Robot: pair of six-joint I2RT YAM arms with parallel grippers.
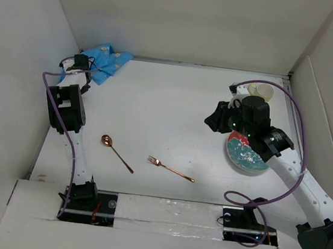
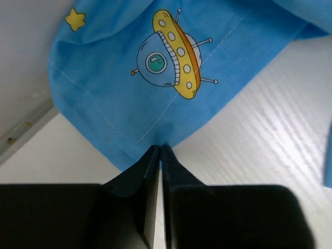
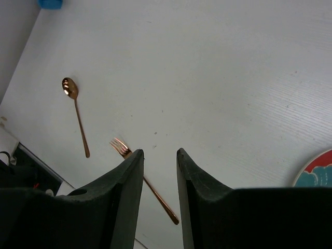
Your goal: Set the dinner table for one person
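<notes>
Left tool (image 2: 160, 151) is clamped on the hem of the blue cloth (image 2: 171, 78) at the far-left corner of the counter (image 1: 168, 106), prob. to drag it in as a napkin. Right tool (image 3: 160, 153) hangs empty, jaws slightly apart, beside the plate (image 1: 248, 160). Spoon (image 1: 116, 152) & fork (image 1: 171, 169) lie loose near the front edge, not yet set.

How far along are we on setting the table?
Done: nothing looks placed yet. The spoon, fork, plate and cup lie scattered over the dinner table, not grouped as one setting. In hand: the left tool is shut on a corner of the blue cloth at the far-left corner. The right tool is open and empty. Left: probably laying the cloth, then arranging everything.
</notes>
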